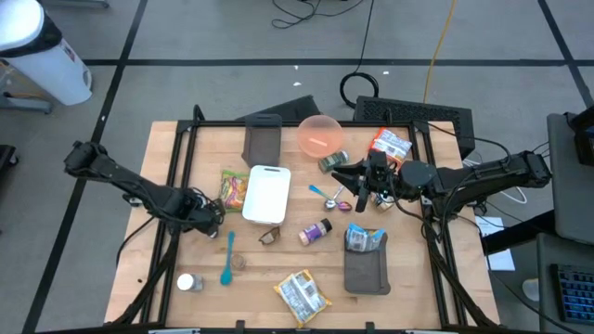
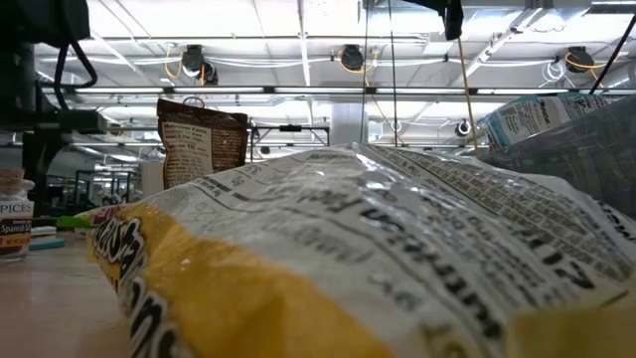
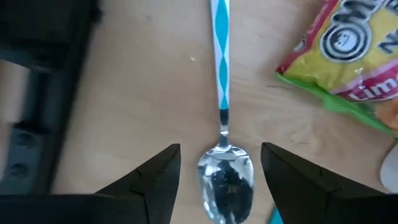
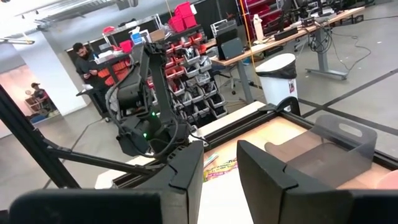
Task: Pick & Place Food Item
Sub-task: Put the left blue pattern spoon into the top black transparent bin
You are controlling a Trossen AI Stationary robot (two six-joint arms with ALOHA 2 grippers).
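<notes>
My left gripper (image 1: 212, 220) points down at the table's left side, open, close over a spoon (image 3: 225, 180) with a blue-and-white handle (image 3: 219, 56). The spoon lies flat on the wood, and the fingers stand on either side of its bowl without touching it. A yellow-green snack bag (image 1: 234, 188) (image 3: 348, 56) lies just beside it. Another snack bag (image 1: 302, 295) (image 2: 348, 259) lies at the near edge. My right gripper (image 1: 357, 186) (image 4: 221, 171) hovers level over the table's right half, its fingers a little apart with nothing between them.
A white board (image 1: 266, 193), a grey tray (image 1: 263, 139) and a pink bowl (image 1: 320, 134) sit mid-table. A teal spatula (image 1: 227, 258), a spice jar (image 1: 188, 283), a small bottle (image 1: 316, 232), a red-white bag (image 1: 390, 147) and a second tray (image 1: 367, 271) holding a blue bag lie around.
</notes>
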